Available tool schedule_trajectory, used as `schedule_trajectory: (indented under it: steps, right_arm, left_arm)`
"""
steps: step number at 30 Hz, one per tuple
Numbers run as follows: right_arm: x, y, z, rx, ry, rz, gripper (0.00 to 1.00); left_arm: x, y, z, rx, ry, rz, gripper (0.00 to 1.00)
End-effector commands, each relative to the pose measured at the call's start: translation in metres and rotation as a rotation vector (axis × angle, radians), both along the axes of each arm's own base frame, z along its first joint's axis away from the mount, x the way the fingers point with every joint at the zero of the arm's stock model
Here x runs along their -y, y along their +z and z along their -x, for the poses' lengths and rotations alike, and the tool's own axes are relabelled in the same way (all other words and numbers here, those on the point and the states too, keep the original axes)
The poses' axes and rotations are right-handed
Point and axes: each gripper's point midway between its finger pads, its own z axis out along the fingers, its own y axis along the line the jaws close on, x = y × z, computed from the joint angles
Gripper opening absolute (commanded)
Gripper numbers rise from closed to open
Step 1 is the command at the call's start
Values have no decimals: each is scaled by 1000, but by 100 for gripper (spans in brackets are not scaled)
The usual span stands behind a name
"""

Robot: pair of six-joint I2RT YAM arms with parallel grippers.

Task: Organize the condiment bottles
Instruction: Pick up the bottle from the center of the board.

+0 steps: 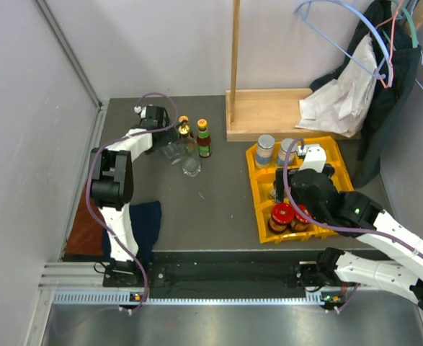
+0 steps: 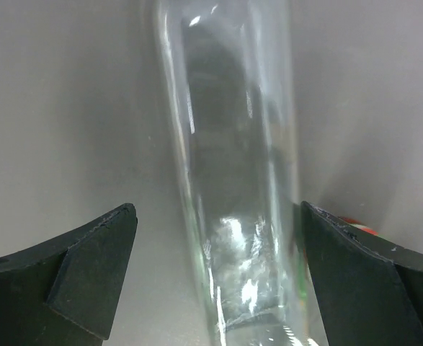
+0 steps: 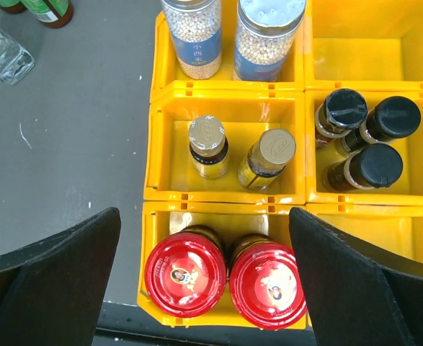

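In the left wrist view a clear glass bottle (image 2: pixel 233 180) stands upright between my left gripper's (image 2: pixel 218 277) open fingers, close to the right finger (image 2: pixel 362 281). From above, this gripper (image 1: pixel 169 144) is at the far left beside two clear bottles (image 1: pixel 174 153) (image 1: pixel 191 167), a gold-stoppered bottle (image 1: pixel 184 128) and a yellow-capped one (image 1: pixel 203 137). My right gripper (image 3: pixel 204 216) hangs open over the yellow bin (image 3: pixel 225 97), above two red-lidded jars (image 3: pixel 186 274) (image 3: pixel 269 285). The bin also holds silver-lidded jars (image 3: pixel 191 32), gold-capped bottles (image 3: pixel 207 144) and dark-capped bottles (image 3: pixel 366 169).
A wooden stand (image 1: pixel 269 112) sits at the back, right behind the bin (image 1: pixel 260 216). Clothes on hangers (image 1: pixel 373 79) hang at the back right. A blue cloth (image 1: pixel 145 220) lies near the left arm's base. A wall runs along the left edge.
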Motion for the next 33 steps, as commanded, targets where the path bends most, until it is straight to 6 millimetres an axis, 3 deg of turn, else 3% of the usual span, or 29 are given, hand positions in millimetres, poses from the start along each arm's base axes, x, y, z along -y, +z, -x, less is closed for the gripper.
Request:
schedule_trajectory:
  steps: [1,4,7,8,10,11,14,15,21,27,28,33]
  right_arm:
    - [2,17,-7,48,-23,-27,99]
    - [2,17,-8,48,-24,-27,99]
    - [2,16,-8,47,-28,-27,99]
    - [3,17,-8,49,-28,-26,99]
    - [2,16,-8,46,-27,-24,99]
    - [3,17,-8,48,-27,-27,99]
    - [3,18,-8,50,-31,-30,99]
    - [3,18,-8,52,-29,-32,99]
    - [2,19,-8,53,-28,-36,99]
    - [1,24,-7,61,-23,-55,99]
    - [2,24,-8,61,-23,-53,99]
    - [1,30,-7,72,-18,-75,99]
  left_arm:
    - [2,0,-8,0,-16,3,99]
    - [2,-10,-7,-20,-18,0,95]
    - [2,-17,-5,-35,-20,-6,79]
    - [2,-19,-5,-40,-20,-7,68]
    - [1,-20,-4,-43,-22,-12,56]
    - [0,-19,-4,-43,-21,-16,39]
    - [-3,-16,-3,-39,-13,-29,13]
    - [-5,-15,-3,-40,-9,-41,0]
    - [-9,10,0,15,-13,-59,0]
    - [-15,68,9,128,-11,-74,0]
    - [-15,85,11,164,-11,-71,0]
    - [-12,122,29,247,-43,-49,0]
